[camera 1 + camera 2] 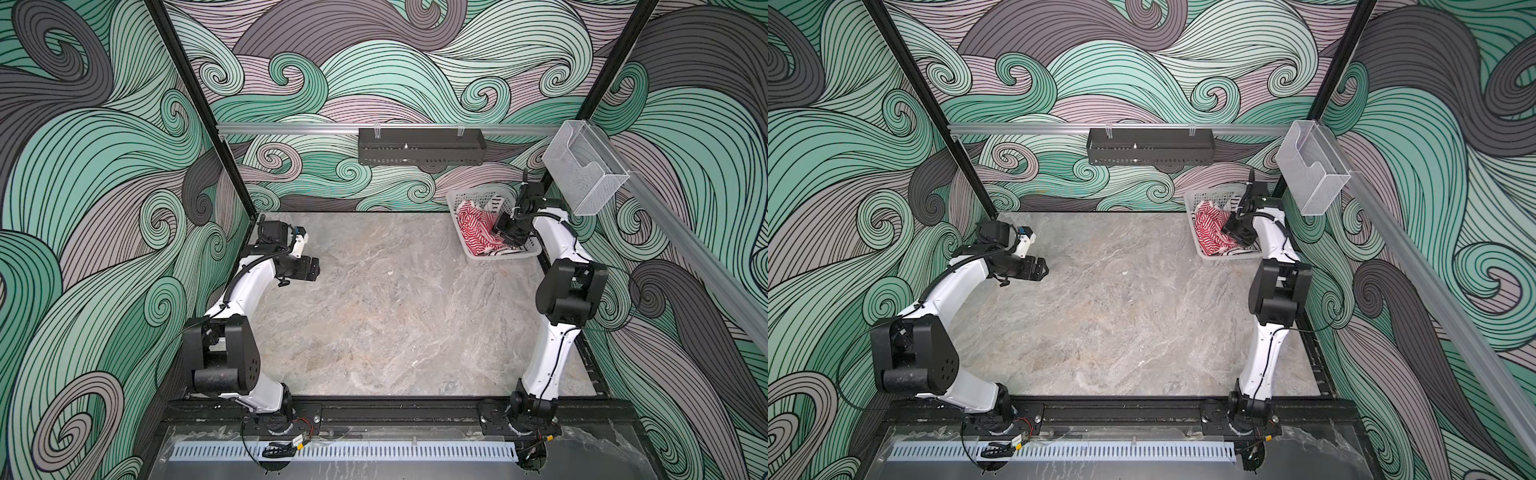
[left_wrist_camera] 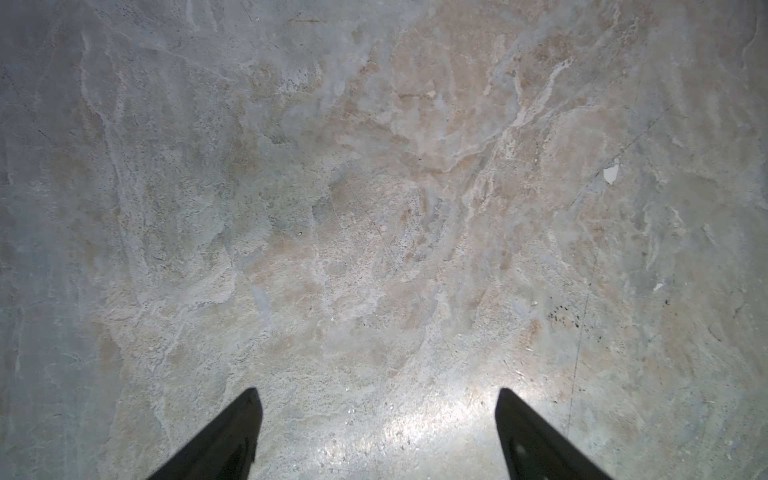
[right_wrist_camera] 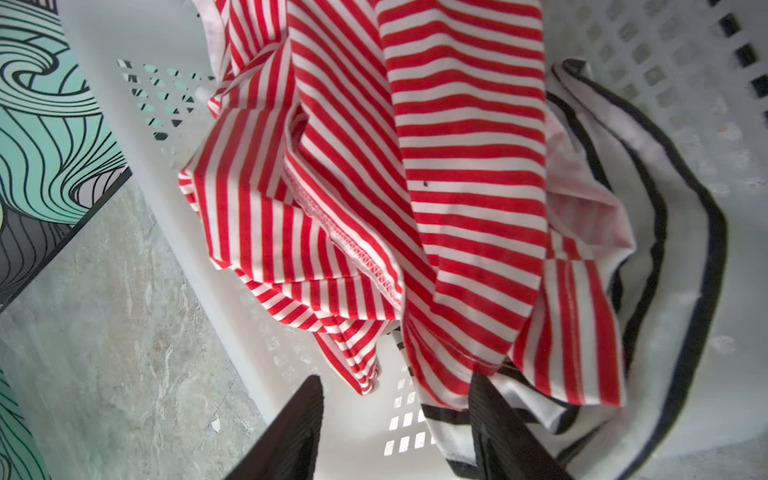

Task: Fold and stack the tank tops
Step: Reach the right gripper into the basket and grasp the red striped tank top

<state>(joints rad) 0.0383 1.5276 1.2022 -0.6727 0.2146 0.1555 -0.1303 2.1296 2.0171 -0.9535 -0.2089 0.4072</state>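
Observation:
Two tank tops lie crumpled together in the white perforated basket (image 1: 478,258) (image 1: 1217,261) at the table's back right corner. The red-and-white striped one (image 1: 473,226) (image 1: 1209,226) (image 3: 457,166) is on top. The white one with thin black stripes (image 1: 496,251) (image 3: 648,208) lies under and beside it. My right gripper (image 1: 508,246) (image 1: 1241,242) (image 3: 397,415) reaches down into the basket. Its jaws stand partly apart, with the basket floor showing between them and the black-striped cloth lying against one finger. My left gripper (image 1: 316,268) (image 1: 1044,269) (image 2: 378,401) hangs open over bare table at the left.
The marble tabletop (image 1: 374,316) spreads between the two arms. A black tray (image 1: 419,146) hangs on the back rail. A white mesh box (image 1: 584,172) hangs on the right rail above the basket. The basket wall (image 3: 216,299) stands close by the right fingers.

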